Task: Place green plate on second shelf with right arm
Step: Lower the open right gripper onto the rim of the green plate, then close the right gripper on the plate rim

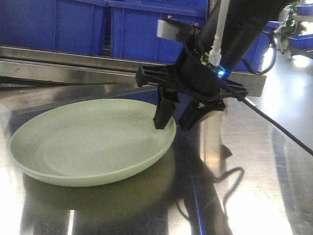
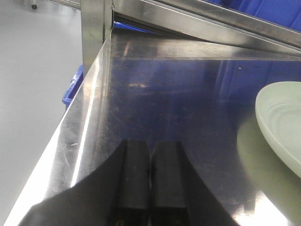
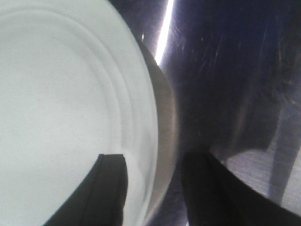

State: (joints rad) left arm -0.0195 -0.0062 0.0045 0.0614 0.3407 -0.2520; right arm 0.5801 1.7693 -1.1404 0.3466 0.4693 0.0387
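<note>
The green plate lies flat on a shiny steel surface; I cannot tell which shelf this surface is. My right gripper is open and straddles the plate's right rim, with one finger over the inside of the plate and the other outside it. In the right wrist view the plate fills the left side, and its rim passes between the spread fingers of the right gripper. My left gripper is shut and empty, low over the bare steel to the left of the plate.
Blue crates stand behind a steel rail at the back. A black cable trails from the right arm across the steel. A steel upright post stands at the far left corner, with the surface's left edge dropping to the floor.
</note>
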